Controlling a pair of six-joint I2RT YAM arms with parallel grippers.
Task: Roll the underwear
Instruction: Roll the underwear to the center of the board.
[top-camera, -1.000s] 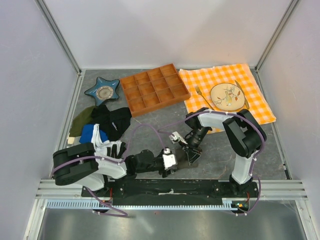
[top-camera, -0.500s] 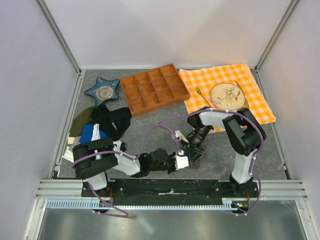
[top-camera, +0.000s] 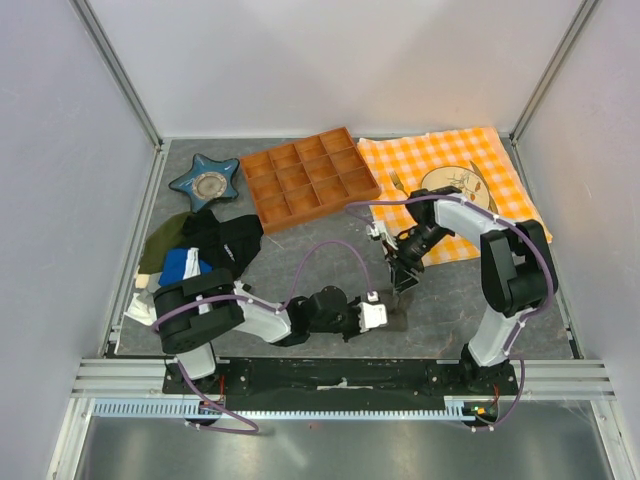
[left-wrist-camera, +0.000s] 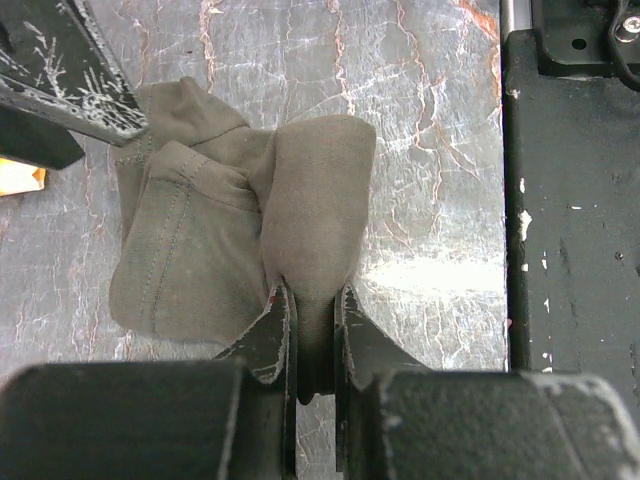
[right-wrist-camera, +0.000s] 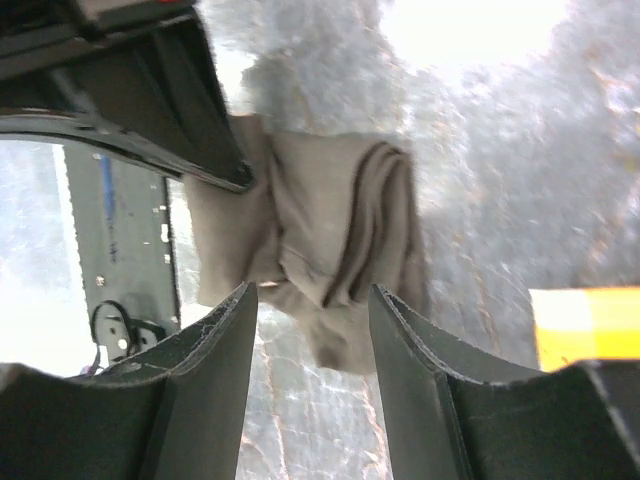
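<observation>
The underwear (left-wrist-camera: 210, 230) is a small grey-brown garment, bunched on the grey tabletop near the front edge. My left gripper (left-wrist-camera: 312, 300) is shut on a raised fold at its near side. From above, the left gripper (top-camera: 383, 316) lies low beside the underwear (top-camera: 397, 320). My right gripper (right-wrist-camera: 312, 300) hovers open over the underwear (right-wrist-camera: 340, 220), its fingers apart with nothing between them. From above, the right gripper (top-camera: 400, 278) hangs just behind the garment. One right finger (left-wrist-camera: 60, 70) shows at the top left of the left wrist view.
A wooden compartment tray (top-camera: 310, 180) stands at the back centre. A blue star-shaped dish (top-camera: 205, 182) lies to its left. An orange checked cloth (top-camera: 510, 215) with a plate (top-camera: 450, 180) lies back right. A pile of other garments (top-camera: 200, 250) sits at the left. The black base rail (top-camera: 340, 375) runs close to the underwear.
My left gripper slid right to the underwear and closed on a fold of it. My right gripper opened, let go of the cloth and drew back and up.
</observation>
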